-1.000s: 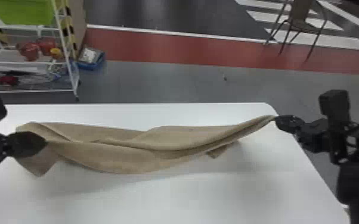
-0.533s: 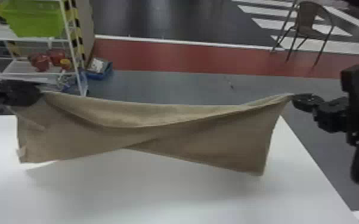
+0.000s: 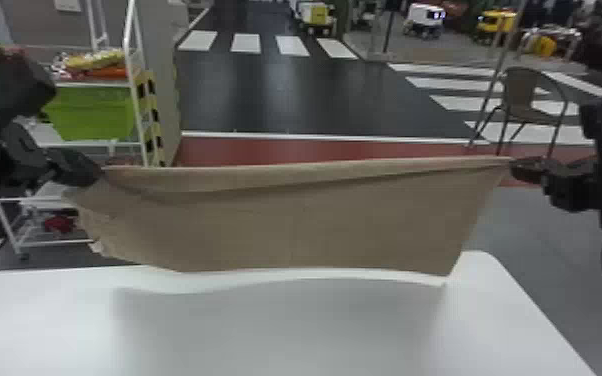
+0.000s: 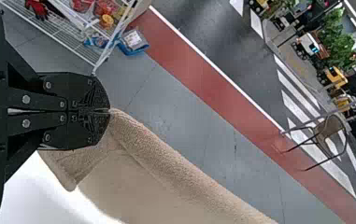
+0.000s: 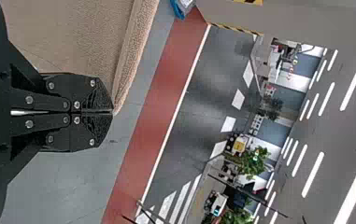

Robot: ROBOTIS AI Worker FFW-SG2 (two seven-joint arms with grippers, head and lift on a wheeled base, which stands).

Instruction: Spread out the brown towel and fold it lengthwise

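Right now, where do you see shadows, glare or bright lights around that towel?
Head view: a soft shadow on the white table below the raised towel, pale reflections on the dark floor. Left wrist view: the tabletop glares almost pure white near the towel. Right wrist view: bright ceiling strip lights, reflections on the dark floor.

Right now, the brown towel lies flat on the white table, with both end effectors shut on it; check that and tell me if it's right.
Not quite: the head view shows the brown towel hanging stretched between the left end effector and the right end effector, not lying flat on the white table. Both end effectors are indeed shut on it.
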